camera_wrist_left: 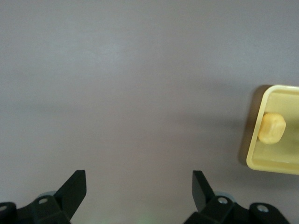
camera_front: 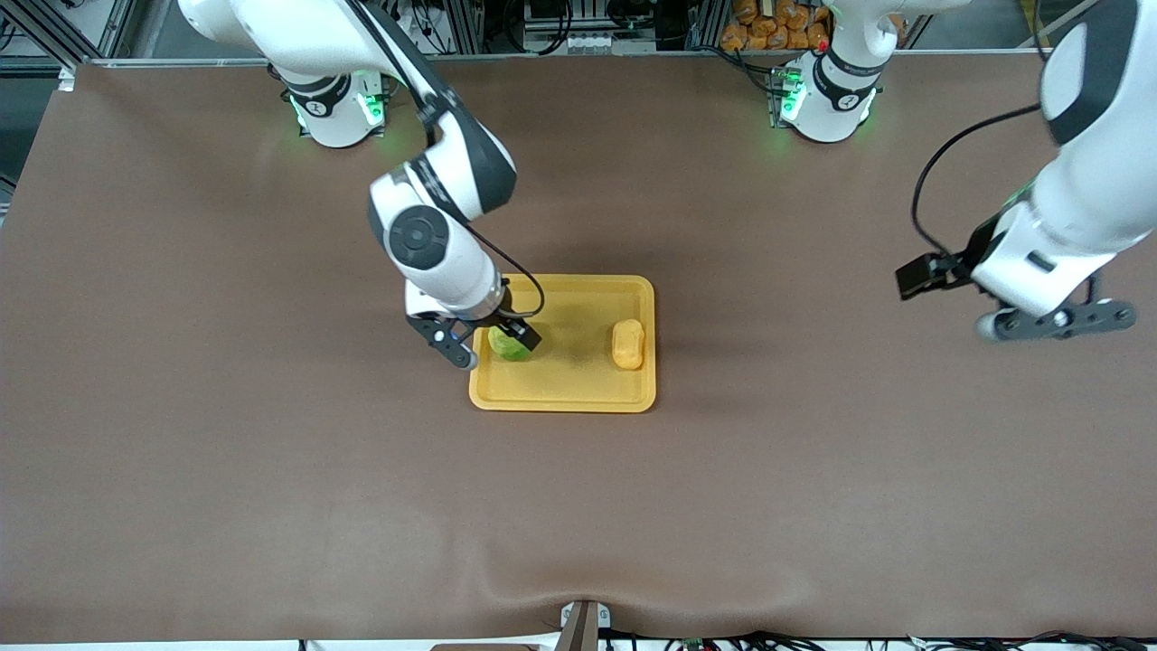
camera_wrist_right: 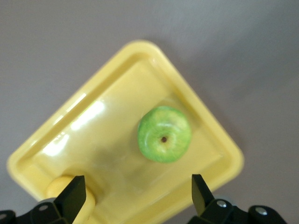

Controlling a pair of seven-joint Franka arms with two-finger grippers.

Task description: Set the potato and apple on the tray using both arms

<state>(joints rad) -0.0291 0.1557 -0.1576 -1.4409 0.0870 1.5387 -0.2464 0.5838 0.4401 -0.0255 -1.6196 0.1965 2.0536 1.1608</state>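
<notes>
Over the tray's (camera_front: 560,398) right-arm end, the right gripper (camera_front: 493,348) hangs fingers spread above the apple (camera_front: 511,346). Potato (camera_front: 627,344) lies by the other edge. Left gripper (camera_front: 1053,321) moves, fingers apart, above bare table (camera_front: 813,470).

Robotics lab, by every sign: two white arms bolted along one edge of a table (camera_front: 271,506) covered in plain brown cloth, green status lights glowing at their bases. Aluminium framing (camera_front: 81,27) and bundles of loose cables (camera_front: 560,18) crowd the strip past the bases, more cabling trailing at the edge nearest the front camera. A camera mount (camera_front: 583,624) sits at that same edge.
</notes>
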